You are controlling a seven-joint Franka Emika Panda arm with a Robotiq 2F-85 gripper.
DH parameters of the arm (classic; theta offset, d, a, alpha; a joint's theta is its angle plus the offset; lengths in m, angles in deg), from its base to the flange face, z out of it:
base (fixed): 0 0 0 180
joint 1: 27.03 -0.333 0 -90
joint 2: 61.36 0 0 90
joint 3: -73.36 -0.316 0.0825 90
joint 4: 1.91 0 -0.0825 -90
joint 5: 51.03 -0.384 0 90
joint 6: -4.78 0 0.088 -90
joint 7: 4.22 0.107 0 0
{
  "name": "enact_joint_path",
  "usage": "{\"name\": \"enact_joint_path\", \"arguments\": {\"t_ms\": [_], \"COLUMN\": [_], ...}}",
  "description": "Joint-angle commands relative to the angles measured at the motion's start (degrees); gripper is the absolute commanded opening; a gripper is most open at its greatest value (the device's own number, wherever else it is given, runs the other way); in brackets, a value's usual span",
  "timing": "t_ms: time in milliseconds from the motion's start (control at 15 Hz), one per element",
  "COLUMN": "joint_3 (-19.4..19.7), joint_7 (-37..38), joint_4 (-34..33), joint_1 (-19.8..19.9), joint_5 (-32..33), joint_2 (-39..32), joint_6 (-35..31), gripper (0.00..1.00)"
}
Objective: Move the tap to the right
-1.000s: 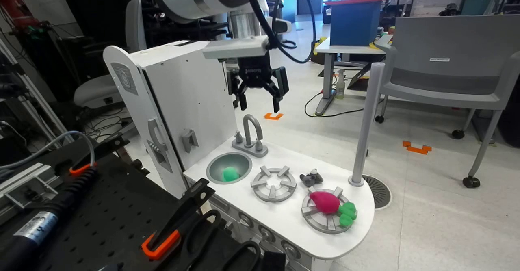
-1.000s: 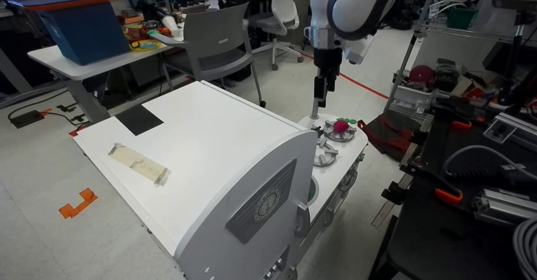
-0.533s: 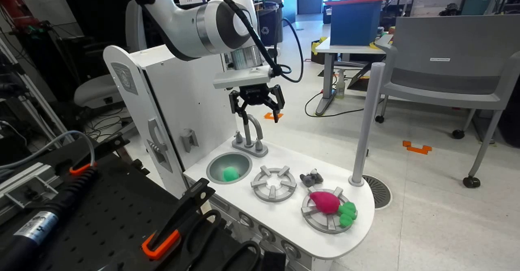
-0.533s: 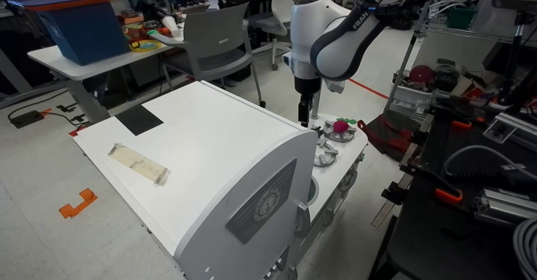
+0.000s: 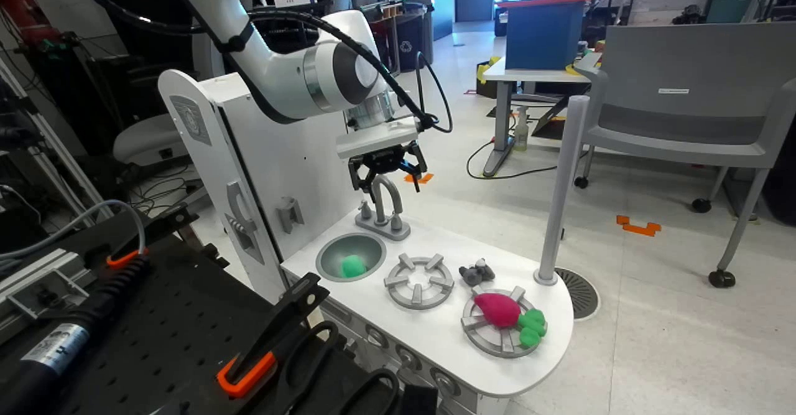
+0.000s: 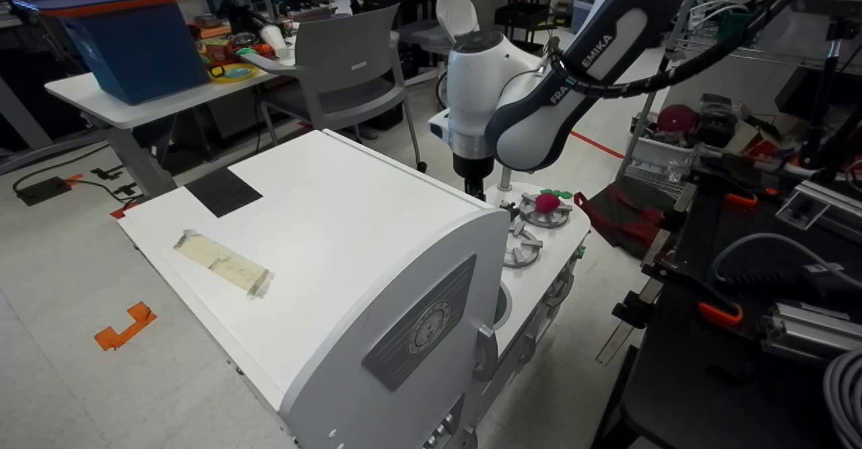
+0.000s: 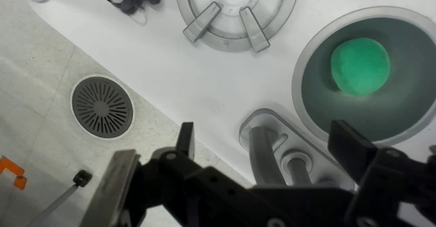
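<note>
The tap [image 5: 396, 203] is silver-grey with an arched spout and stands upright at the back edge of the white toy kitchen's counter [image 5: 448, 340], beside the green sink [image 5: 328, 262]. My gripper [image 5: 395, 192] is open and low over the tap. In the wrist view the gripper [image 7: 264, 136] has its fingers spread wide, with the tap's spout and post [image 7: 265, 159] between them and space on both sides. The top of the spout is hidden behind the gripper body there. In an exterior view the gripper [image 6: 475, 188] is partly hidden by the cabinet and the tap is hidden.
A green ball [image 5: 353, 266] lies in the sink. The tall white cabinet [image 5: 298, 147] rises close beside the tap. Two grey burners, a grey plush toy [image 5: 477, 272], a pink and green toy vegetable [image 5: 497, 309] and an upright grey post [image 5: 563, 197] are on the counter.
The arm has come down and toward the cabinet. The gripper has dropped from above the tap to around its spout, with its fingers staying open. The tap has not moved.
</note>
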Motion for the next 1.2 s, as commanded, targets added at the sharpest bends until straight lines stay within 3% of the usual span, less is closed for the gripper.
{"name": "enact_joint_path", "arguments": {"t_ms": [0,467,867,1133], "joint_3": [-0.21,-3.28,-7.33,-8.11], "joint_7": [-4.7,-14.35,-21.28,-21.73], "joint_4": [-4.56,-6.96,-3.92,-2.91], "joint_1": [0.04,1.84,3.66,4.22], "joint_5": [3.02,4.98,3.45,1.7], "joint_2": [-4.02,-7.29,-5.94,-4.5], "joint_6": [-1.95,-4.79,-1.82,3.11], "gripper": [1.0,1.0,1.0,1.0]}}
